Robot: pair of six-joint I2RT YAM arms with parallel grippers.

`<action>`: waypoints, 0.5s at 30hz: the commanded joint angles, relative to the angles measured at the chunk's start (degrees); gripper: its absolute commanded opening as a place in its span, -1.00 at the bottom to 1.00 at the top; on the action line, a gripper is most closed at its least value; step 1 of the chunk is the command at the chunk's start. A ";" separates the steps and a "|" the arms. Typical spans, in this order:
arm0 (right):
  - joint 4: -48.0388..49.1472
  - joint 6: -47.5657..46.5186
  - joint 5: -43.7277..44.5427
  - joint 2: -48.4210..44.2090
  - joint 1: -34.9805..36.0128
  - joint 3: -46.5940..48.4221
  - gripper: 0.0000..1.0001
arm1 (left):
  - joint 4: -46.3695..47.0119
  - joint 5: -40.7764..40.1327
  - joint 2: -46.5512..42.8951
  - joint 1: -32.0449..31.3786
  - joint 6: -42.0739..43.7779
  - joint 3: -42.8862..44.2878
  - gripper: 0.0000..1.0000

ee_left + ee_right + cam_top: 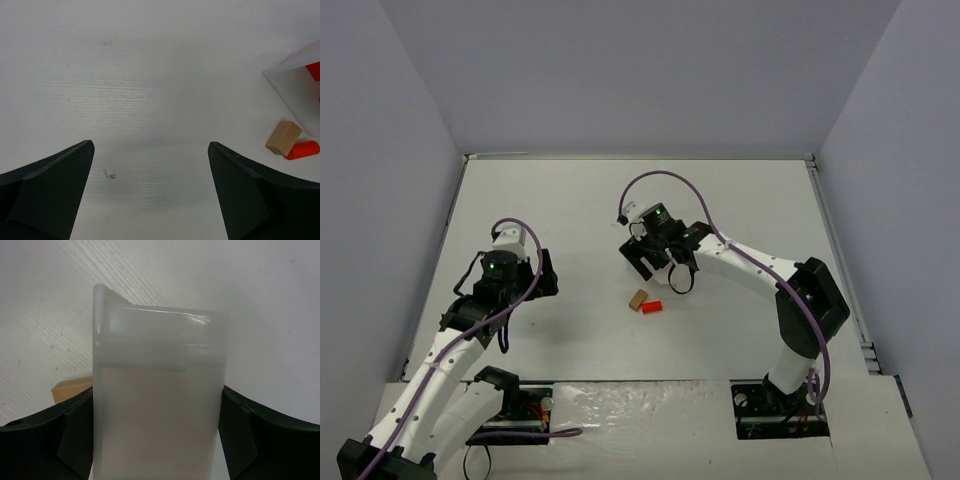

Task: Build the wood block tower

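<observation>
No wood block tower stands in any view. A tan block [638, 298] and a red block [652, 307] lie loose and side by side on the table; the left wrist view shows the tan block [283, 138] and red block [302, 149] at its right edge. My right gripper [656, 262] hangs just behind them, shut on a white translucent tray [157, 390]; both fingers press its side walls. The tray [292, 87] has a red piece [314, 70] inside it. The tan block [72, 388] peeks out left of the tray. My left gripper [546, 274] is open over bare table [150, 145].
Grey walls enclose the white table [570, 200] on three sides. Both arm bases are bolted at the near edge. A small dark smudge [110, 175] marks the table between the left fingers.
</observation>
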 commanded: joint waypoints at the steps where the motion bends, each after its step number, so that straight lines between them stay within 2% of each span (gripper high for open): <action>1: -0.02 -4.45 14.27 -4.62 5.84 3.17 -1.00 | 2.86 -0.39 -0.01 0.38 0.37 0.49 0.94; 11: 1.69 -5.82 33.45 -3.62 15.78 0.76 -1.00 | 1.08 -5.27 -1.26 0.38 -0.87 0.95 0.94; 15: 3.56 -5.19 35.60 -2.39 17.68 -0.47 -1.00 | -0.44 -8.44 -2.72 0.38 -2.02 1.07 0.94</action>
